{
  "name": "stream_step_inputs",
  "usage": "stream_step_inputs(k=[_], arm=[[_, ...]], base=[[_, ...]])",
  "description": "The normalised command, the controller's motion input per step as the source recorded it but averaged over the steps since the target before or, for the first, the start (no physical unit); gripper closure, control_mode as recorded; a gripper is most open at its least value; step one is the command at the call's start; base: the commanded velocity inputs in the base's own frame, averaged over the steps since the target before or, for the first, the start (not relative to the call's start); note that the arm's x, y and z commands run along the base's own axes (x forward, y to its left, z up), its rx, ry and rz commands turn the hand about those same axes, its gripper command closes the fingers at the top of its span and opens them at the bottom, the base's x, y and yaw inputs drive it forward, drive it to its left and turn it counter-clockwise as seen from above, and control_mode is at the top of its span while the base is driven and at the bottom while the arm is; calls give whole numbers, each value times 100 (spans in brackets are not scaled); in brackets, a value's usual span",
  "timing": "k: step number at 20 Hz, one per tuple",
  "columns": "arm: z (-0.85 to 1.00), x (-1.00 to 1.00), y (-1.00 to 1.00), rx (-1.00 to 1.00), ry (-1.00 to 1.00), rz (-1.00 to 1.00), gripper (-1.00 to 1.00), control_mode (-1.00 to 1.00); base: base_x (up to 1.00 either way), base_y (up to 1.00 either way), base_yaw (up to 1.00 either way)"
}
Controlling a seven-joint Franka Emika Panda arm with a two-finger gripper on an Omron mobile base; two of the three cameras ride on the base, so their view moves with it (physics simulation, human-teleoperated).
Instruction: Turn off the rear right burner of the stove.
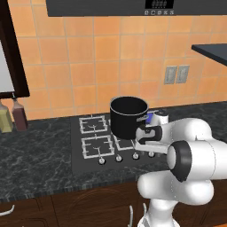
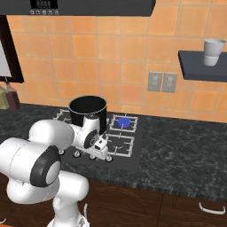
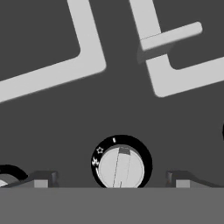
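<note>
I'm looking at the stove (image 2: 137, 150), a glossy black cooktop set into the dark speckled counter (image 2: 186, 155), under the orange tiled wall (image 2: 124, 57). The black pot (image 2: 88, 110) sits on the stove's middle grates. Just right of the pot is the rear right burner (image 2: 123, 122), its centre glowing blue (so it looks lit). My gripper (image 3: 113, 179) hangs low over the stove's front knob row, fingers (image 3: 41, 179) spread wide, one either side of a silver knob (image 3: 120, 167) and not touching it. Its pointer ridge aims towards the grates.
</note>
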Motion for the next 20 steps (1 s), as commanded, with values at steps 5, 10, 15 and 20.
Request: stream_step_inputs(k=[5, 10, 15, 20], arm=[[0, 4, -2, 0, 1, 0, 100, -100], [0, 0, -15, 4, 4, -17, 100, -100], [0, 0, -10, 2, 7, -40, 100, -100], [0, 0, 0, 0, 8, -54, 100, -100]], base=[[0, 0, 0], [0, 0, 0], [0, 0, 0], [0, 0, 0]])
